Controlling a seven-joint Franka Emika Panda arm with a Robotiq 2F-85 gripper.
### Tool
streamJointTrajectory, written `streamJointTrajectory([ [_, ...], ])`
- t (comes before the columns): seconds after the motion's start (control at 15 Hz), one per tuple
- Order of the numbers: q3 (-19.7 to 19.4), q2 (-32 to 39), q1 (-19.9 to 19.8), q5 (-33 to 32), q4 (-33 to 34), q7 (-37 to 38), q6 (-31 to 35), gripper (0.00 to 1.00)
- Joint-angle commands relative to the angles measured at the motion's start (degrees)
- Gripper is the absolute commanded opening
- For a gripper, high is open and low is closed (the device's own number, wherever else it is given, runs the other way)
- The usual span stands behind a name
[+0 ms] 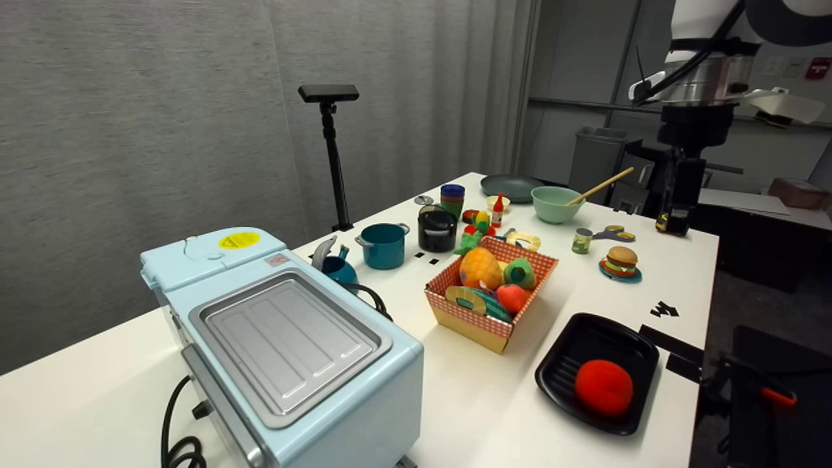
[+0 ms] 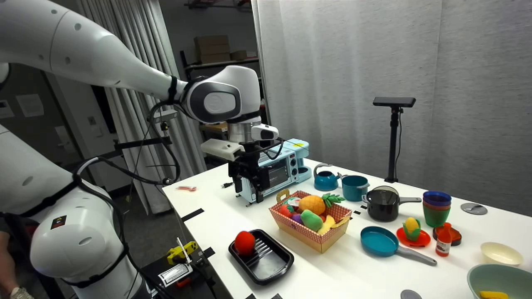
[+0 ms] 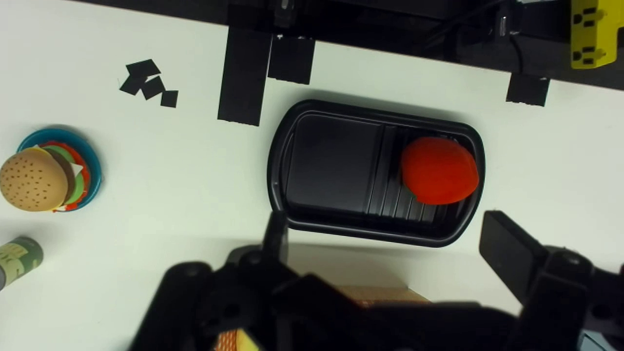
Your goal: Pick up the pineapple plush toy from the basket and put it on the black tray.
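The Robotiq gripper [image 3: 387, 239], empty with its 2 fingers [image 3: 512, 258] spread wide, should straddle the pineapple plush toy [image 2: 311, 204] mid-body, descending straight into the gingham-trimmed basket [image 2: 297, 232].

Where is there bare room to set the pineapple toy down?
Bare: smooth half of the black tray, beside the red toy; white tabletop between tray and burger. Crowded: the basket, plush foods packed alongside the pineapple toy.

In the wrist view the pincer [image 3: 390, 236] hides much of the basket [image 3: 373, 293]; the left edge clips the can [image 3: 20, 261]. In an exterior view the corner crops the green bowl [image 2: 510, 280]; the bottle [image 2: 444, 238] bears unreadable print.
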Motion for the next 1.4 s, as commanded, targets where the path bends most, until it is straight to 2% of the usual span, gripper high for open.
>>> streamJointTrajectory([
  [0.0, 0.86, 3.89, 0.82, -0.12, 2.84, 1.81, 1.93, 1.0],
  [0.67, 5.43, 19.6, 3.76, 1.44, 14.69, 6.68, 10.4, 1.0],
  [0.8, 5.57, 20.94, 3.83, 2.5, 16.41, 6.25, 10.76, 1.0],
  [0.87, 5.6, 18.63, 3.51, 1.16, 13.46, 6.0, 10.5, 1.0],
  [1.2, 5.74, 20.71, 3.49, 1.54, 15.71, 6.0, 10.53, 1.0],
  [1.33, 5.81, 22.41, 3.56, 1.95, 16.03, 6.3, 13.78, 1.0],
])
